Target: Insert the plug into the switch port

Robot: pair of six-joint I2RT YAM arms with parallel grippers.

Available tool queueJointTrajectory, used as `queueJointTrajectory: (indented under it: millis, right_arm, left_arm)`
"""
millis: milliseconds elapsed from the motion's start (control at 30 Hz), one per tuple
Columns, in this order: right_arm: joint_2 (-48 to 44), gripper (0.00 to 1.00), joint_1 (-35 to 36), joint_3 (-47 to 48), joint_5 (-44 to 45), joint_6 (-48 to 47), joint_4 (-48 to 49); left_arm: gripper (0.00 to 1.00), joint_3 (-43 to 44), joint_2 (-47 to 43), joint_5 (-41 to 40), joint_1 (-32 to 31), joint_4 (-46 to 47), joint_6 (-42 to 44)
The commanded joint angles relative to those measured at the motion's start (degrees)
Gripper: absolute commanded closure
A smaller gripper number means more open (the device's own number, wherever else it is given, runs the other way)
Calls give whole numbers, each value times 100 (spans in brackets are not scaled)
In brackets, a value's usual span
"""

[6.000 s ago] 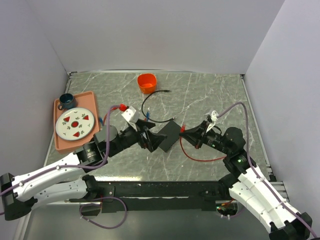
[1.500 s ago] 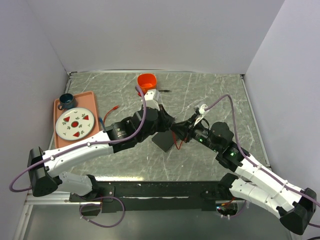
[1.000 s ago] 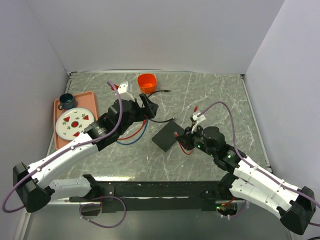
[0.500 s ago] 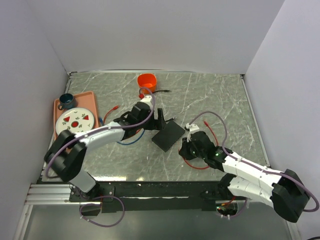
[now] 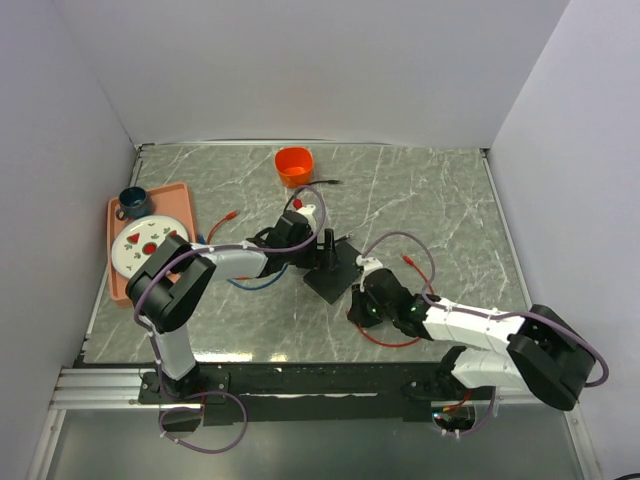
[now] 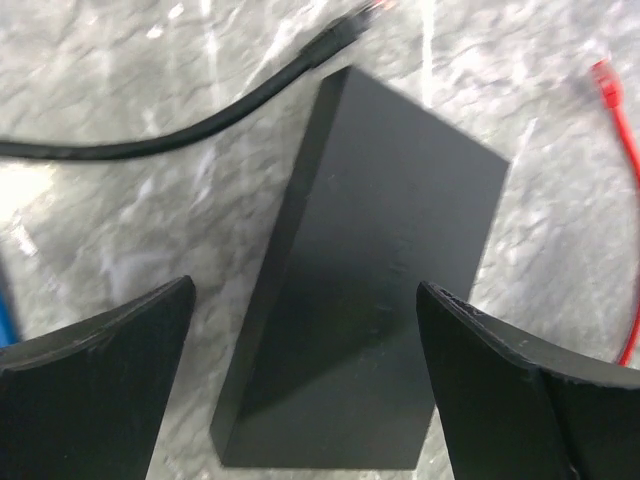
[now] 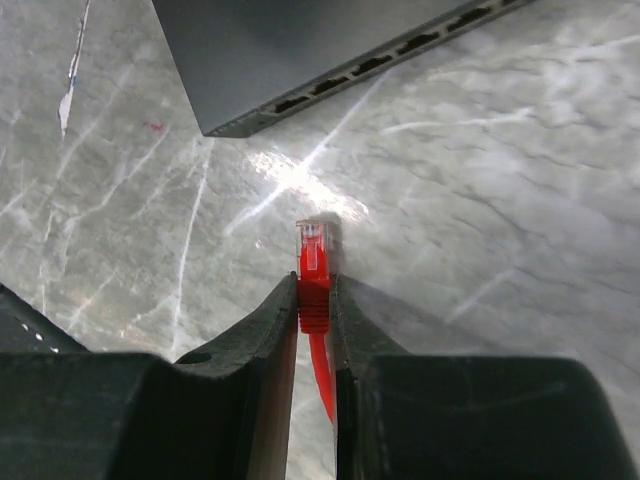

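Note:
The flat black box (image 5: 337,270) lies mid-table. In the right wrist view its narrow edge shows a row of several switch ports (image 7: 370,65). My right gripper (image 7: 315,285) is shut on the red plug (image 7: 313,262). The plug's clear tip points toward that edge and stands a short gap from it. The plug's red cable (image 5: 392,340) loops behind the right gripper (image 5: 358,300). My left gripper (image 5: 324,250) hangs open over the box's far side. Its fingers (image 6: 100,365) straddle the box top (image 6: 390,270) without touching.
An orange cup (image 5: 293,165) stands at the back. A black cable (image 6: 200,130) with its plug runs past the box's far corner. A blue cable (image 5: 250,284) lies left of the box. A pink tray (image 5: 175,192) with a plate and a mug sits at the left.
My left arm came down from high above the table to the box, jaws wide. My right gripper came down to the table and closed on the plug.

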Motion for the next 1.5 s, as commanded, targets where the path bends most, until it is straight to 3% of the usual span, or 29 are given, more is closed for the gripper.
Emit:
queueJointTrajectory:
  millis: [0,1467]
  right_arm:
    - [317,100,68,328,353,84,563]
    - [942,100,174,478,784,-21,1258]
  left_arm:
    - [1,48,84,462,4,522,136]
    - [9,-225,515,1016,-5,891,21]
